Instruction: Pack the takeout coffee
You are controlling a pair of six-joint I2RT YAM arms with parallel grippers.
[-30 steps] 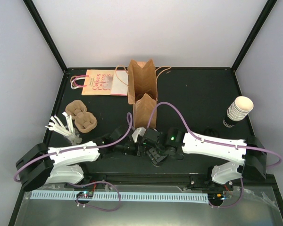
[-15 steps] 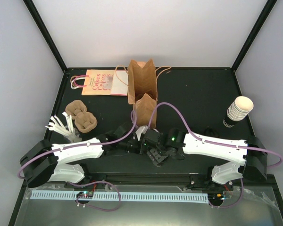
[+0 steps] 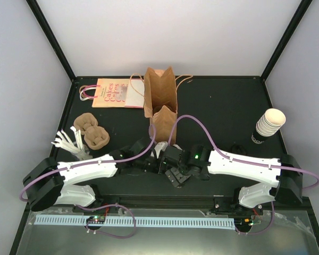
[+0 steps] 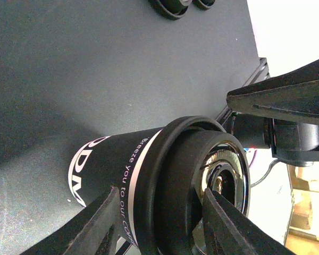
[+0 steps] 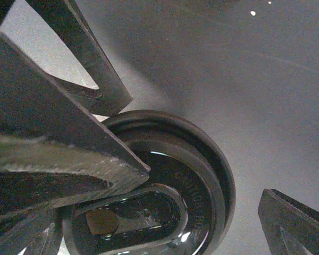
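Observation:
The takeout coffee [image 4: 122,175] fills the left wrist view: a paper cup with white lettering, dark in shadow here, under a round black lid [image 4: 202,180]. My left gripper [image 4: 160,192] is shut on it, one finger on the cup wall and the other across the lid. In the right wrist view the lid [image 5: 202,180] lies between the wide-open fingers of my right gripper [image 5: 204,183]. From above, both grippers meet at the cup [image 3: 158,150], just in front of the upright brown paper bag [image 3: 160,101]. Whether the cup rests on the table I cannot tell.
A stack of lidless cream cups [image 3: 268,125] stands at the right edge, with loose black lids [image 3: 236,149] near it. Brown pulp trays [image 3: 93,133] and white cutlery [image 3: 69,143] lie at the left. A flat printed bag [image 3: 111,93] lies at the back left.
My right gripper's jaws have spread wider around the lid. The left arm has shifted slightly right and keeps its hold on the cup.

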